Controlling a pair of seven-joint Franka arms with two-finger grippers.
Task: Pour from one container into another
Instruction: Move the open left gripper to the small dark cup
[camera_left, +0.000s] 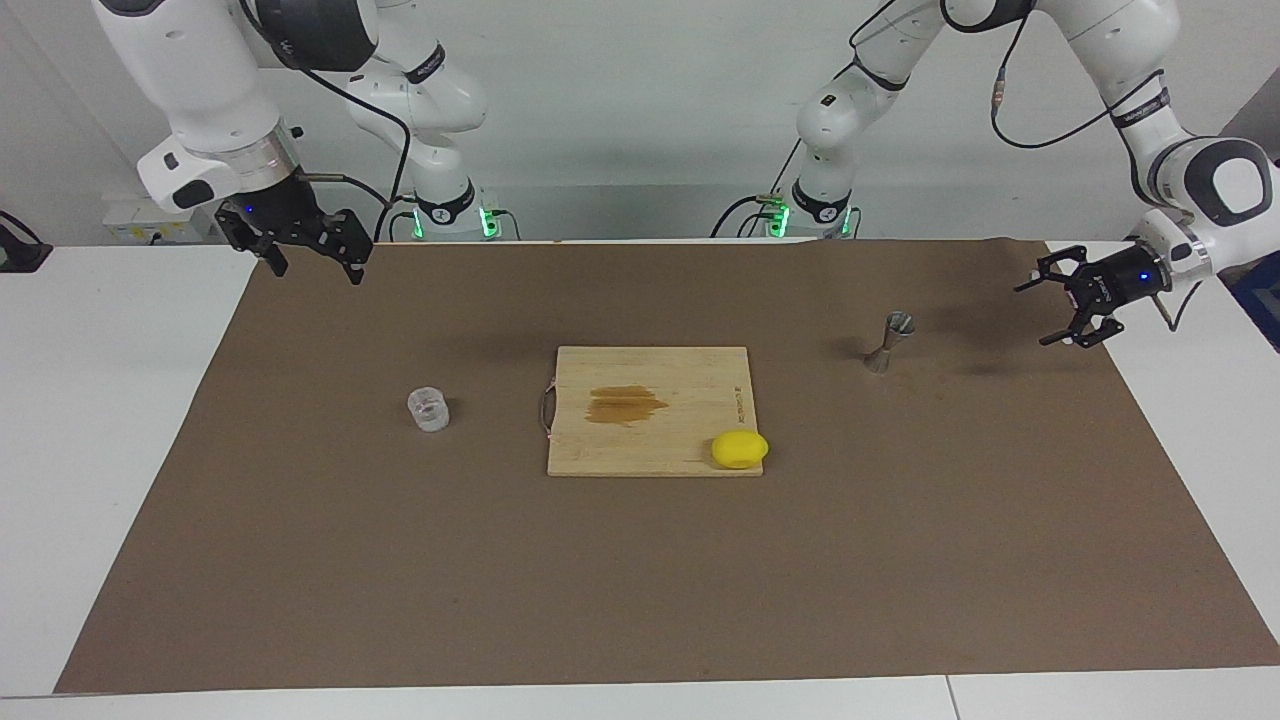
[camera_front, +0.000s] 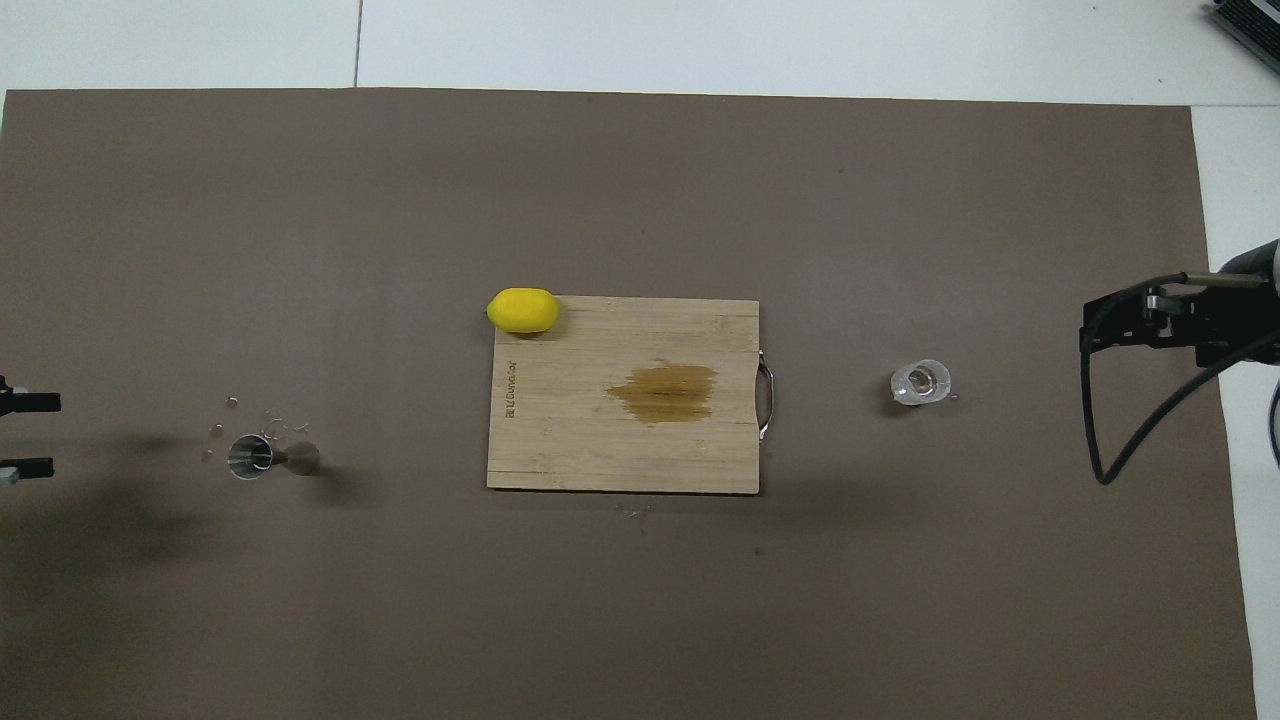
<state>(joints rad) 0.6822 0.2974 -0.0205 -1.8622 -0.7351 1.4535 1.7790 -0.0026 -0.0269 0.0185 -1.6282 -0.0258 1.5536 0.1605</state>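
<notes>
The squat clear glass cup (camera_left: 428, 408) stands upright on the brown mat, toward the right arm's end of the table; it also shows in the overhead view (camera_front: 921, 383). The steel hourglass jigger (camera_left: 890, 343) stands upright toward the left arm's end (camera_front: 262, 457), with a few small droplets on the mat around it. My left gripper (camera_left: 1032, 316) (camera_front: 35, 435) is open and empty, raised over the mat's edge beside the jigger. My right gripper (camera_left: 318, 272) is open and empty, raised over the mat's edge at its end of the table, apart from the glass.
A wooden cutting board (camera_left: 620, 450) with a wet brown stain lies at the mat's middle (camera_front: 560, 440). A yellow lemon (camera_left: 740, 449) rests on the board's corner farther from the robots, toward the left arm's end (camera_front: 522, 310). White table surrounds the mat.
</notes>
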